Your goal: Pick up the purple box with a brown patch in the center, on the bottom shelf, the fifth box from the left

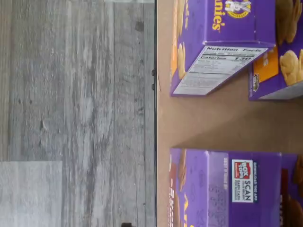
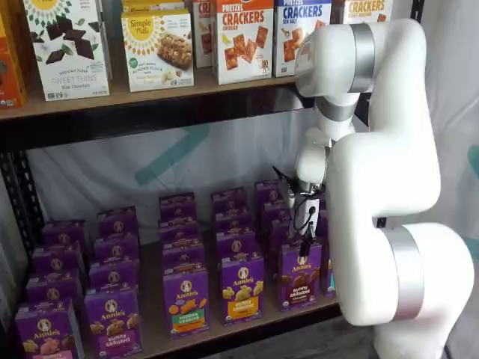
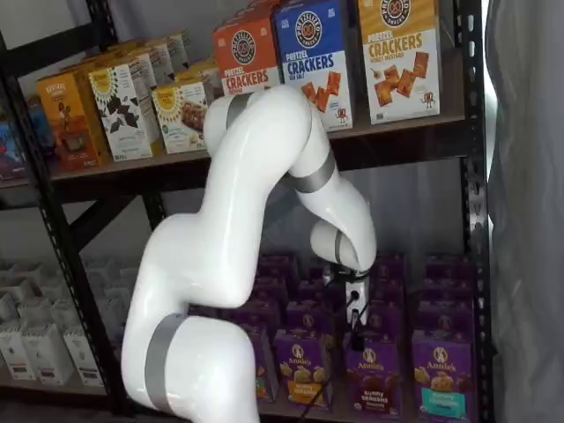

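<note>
The small upright purple carton with dark brown bunny crackers stands at the front edge of the light wooden bottom shelf, between an orange-banded purple box and the arm. The white gripper with black fingers hangs just beside it, with the fingers lower than the box's top. The fingers are seen as one dark shape, so I cannot tell how wide they stand, and they hold nothing visible

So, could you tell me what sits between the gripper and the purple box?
Nothing: in a shelf view the gripper hangs just beside the purple box, with no other box between.
</note>
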Controlling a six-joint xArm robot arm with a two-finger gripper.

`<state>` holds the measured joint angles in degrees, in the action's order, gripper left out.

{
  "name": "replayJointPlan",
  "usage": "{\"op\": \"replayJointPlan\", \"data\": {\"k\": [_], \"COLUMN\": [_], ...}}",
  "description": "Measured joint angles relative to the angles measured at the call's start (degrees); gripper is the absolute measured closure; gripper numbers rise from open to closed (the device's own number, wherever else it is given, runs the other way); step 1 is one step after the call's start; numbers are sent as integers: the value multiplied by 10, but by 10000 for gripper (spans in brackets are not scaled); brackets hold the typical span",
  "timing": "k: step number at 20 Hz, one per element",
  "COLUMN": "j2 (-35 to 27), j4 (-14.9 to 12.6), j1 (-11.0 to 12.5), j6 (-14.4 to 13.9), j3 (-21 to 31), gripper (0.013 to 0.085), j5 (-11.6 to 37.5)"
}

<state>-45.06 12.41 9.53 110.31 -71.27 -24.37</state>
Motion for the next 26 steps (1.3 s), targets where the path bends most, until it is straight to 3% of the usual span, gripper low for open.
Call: {"op": "replayJointPlan", "data": {"k": [1,3,5,12,20,26], "j2": [-2,-17,-29,-59,-99,-131], "j4": [-9,-57,-65,-48,-76,-47], "j1": [0,2,1,1,8,12], "j6": [-9,-51,-60,-44,-62,-30], "j3": [-6,-42,-57,-92,-125,-138], "gripper": [130,130,130,130,130,130], "j5": [-13,-71,-82,-85,-67,-29]}}
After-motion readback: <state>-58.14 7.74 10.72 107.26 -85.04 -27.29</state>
